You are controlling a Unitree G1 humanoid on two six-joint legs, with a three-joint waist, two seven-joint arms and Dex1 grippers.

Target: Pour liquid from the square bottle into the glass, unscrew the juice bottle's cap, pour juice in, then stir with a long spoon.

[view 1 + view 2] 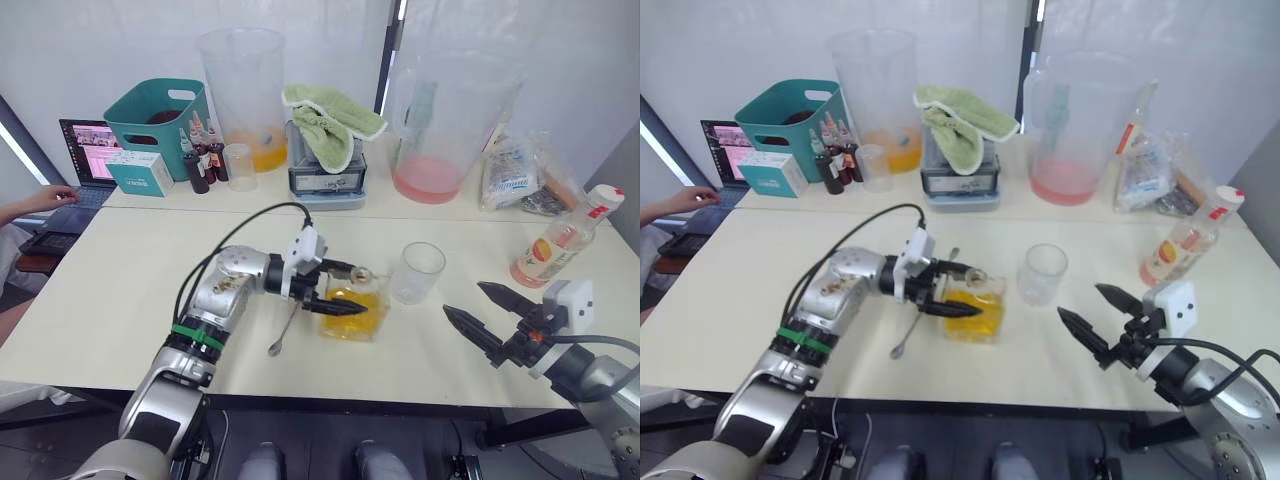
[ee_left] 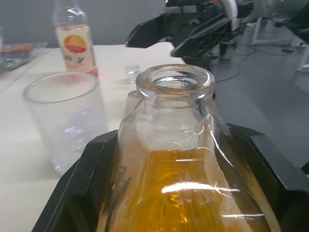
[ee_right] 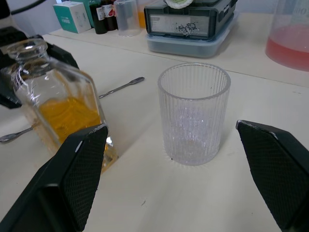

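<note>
The left gripper has its two black fingers clamped on the square bottle, one finger against each flat side, with the amber liquid sitting low between them and the open neck rising clear past the fingertips. The bottle is held tilted above the pale surface.

The glass stands empty and upright just beyond the bottle's neck as seen along the left fingers, near the bottle but apart from it.

The right gripper hangs low over the surface with its fingers spread wide apart, holding nothing. In the right wrist view the glass stands ahead of the fingertips, centred in the open gap between them and not touching either; the square bottle is just beyond one fingertip.

The long spoon lies flat on the surface, passing under the left gripper on the side of the bottle away from the glass.

The juice bottle stands with its cap on, beyond the right fingers and well apart from them.
</note>
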